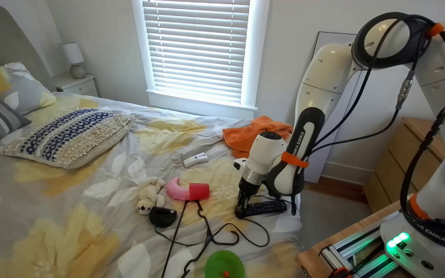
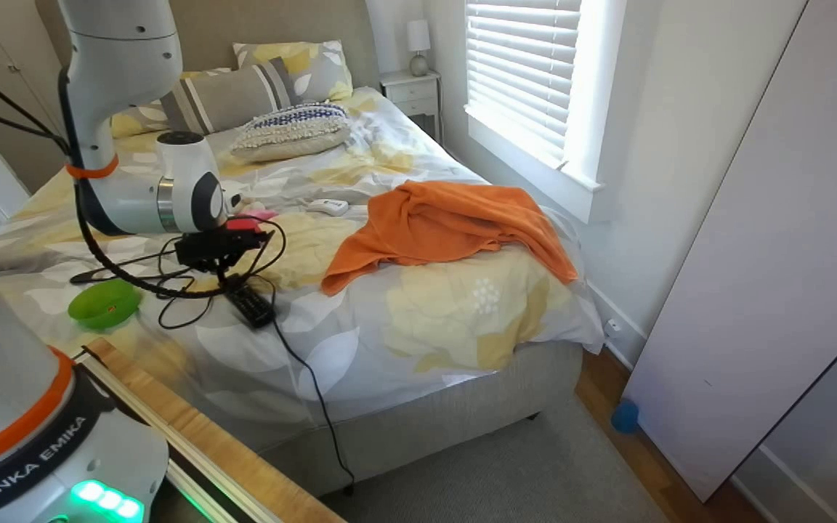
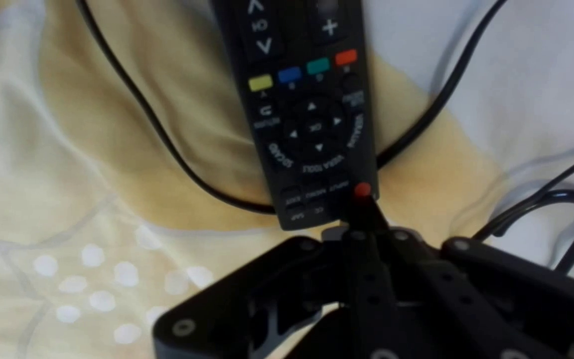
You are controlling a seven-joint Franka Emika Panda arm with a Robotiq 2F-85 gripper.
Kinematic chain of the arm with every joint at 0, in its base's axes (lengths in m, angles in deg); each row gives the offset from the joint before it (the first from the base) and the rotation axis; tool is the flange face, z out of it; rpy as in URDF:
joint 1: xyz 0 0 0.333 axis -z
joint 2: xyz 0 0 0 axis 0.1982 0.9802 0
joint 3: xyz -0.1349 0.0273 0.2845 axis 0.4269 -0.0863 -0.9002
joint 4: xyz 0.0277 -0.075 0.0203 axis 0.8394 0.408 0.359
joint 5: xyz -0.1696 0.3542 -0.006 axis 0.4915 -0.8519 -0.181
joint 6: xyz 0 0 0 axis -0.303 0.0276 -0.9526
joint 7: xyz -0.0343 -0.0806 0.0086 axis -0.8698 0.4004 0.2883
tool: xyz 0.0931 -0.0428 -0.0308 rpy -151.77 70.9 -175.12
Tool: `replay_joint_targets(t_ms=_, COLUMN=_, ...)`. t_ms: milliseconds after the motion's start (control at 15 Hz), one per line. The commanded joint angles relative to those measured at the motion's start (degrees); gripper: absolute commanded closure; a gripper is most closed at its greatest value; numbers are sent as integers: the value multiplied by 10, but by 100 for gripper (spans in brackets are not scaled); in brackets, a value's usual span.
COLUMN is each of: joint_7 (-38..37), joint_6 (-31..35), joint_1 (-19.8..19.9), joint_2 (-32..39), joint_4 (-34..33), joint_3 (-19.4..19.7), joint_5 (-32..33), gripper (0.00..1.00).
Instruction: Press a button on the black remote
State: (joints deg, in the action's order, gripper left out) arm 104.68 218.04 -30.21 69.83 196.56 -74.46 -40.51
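The black remote (image 1: 267, 207) lies flat on the bed in both exterior views (image 2: 250, 303). In the wrist view the remote (image 3: 312, 114) shows its keys face up, with yellow, blue, green and red keys and an arrow ring. My gripper (image 1: 241, 211) points down at one end of the remote. In the wrist view its fingers (image 3: 364, 212) are together with nothing between them, over the remote's corner. A red round spot (image 3: 362, 189), likely a button, shows right at the fingertips. I cannot tell whether the tips touch it. The fingers hide part of that corner.
Black cables (image 3: 436, 107) run around and under the remote. A black hanger (image 1: 209, 236), a green bowl (image 1: 224, 262), a black box-like object (image 1: 162, 217), a pink and red curved toy (image 1: 187, 190), a plush toy (image 1: 149, 195), a white remote (image 1: 195, 160) and an orange cloth (image 2: 433, 225) lie nearby.
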Motion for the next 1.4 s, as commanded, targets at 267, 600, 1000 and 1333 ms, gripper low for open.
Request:
replay_joint_targets(t_ms=267, joint_7=-4, joint_6=-10, joint_1=-5, joint_2=10, joint_4=-9, joint_3=5, joint_5=24, gripper=100)
replay_joint_targets(t_ms=600, joint_7=-2, joint_6=-10, joint_1=17, joint_2=-1, joint_4=0, joint_3=-17, joint_5=27, gripper=100)
replay_joint_targets(t_ms=1000, joint_7=-4, joint_6=-14, joint_1=32, joint_2=-8, joint_4=5, joint_3=-33, joint_5=25, gripper=100)
replay_joint_targets(t_ms=1333, joint_7=-6, joint_6=-25, joint_1=42, joint_2=-12, joint_4=9, joint_3=-37, joint_5=23, gripper=100)
